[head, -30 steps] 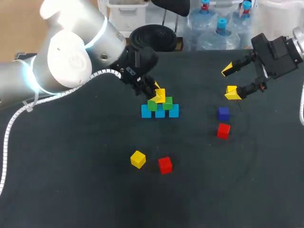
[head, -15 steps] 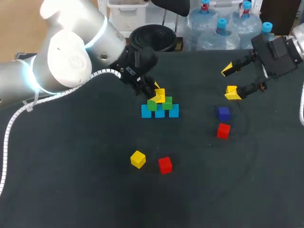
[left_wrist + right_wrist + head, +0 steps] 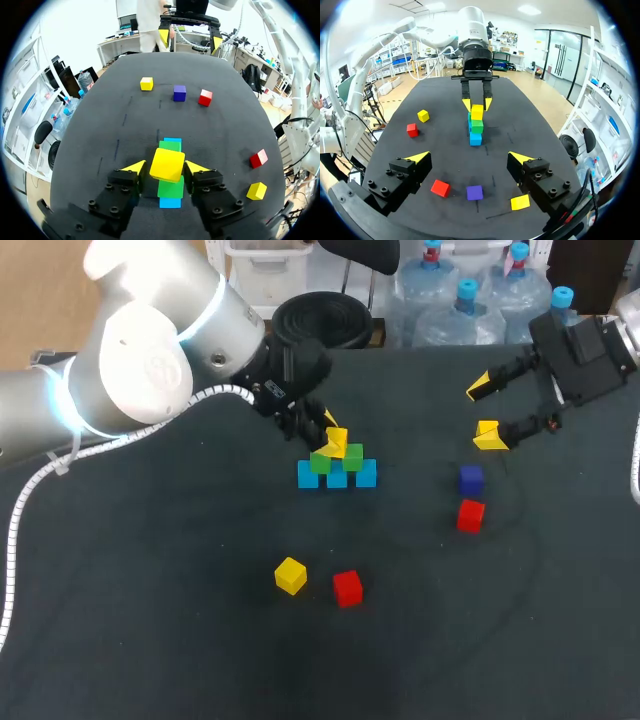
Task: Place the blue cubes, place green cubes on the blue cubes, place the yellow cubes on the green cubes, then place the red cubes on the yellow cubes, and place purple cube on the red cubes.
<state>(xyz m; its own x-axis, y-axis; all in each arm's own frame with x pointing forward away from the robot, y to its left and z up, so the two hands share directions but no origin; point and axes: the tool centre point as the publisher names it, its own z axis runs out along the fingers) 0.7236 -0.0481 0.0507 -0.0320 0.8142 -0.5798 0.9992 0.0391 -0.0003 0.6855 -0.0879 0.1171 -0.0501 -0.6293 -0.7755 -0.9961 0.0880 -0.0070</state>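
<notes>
Since a second ago the right pincer (image 3: 469, 158) has stayed still, hanging released above the table (image 3: 445, 100). The left pincer (image 3: 166, 168) is opening around a yellow cube (image 3: 167, 164) directly over the green cubes (image 3: 170, 189), which sit on the blue cubes (image 3: 170, 202).

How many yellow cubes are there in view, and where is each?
3. One yellow cube is between the left gripper's fingers, above the green cubes. One lies beside a red cube. One lies near the purple cube. None seems hidden.
</notes>
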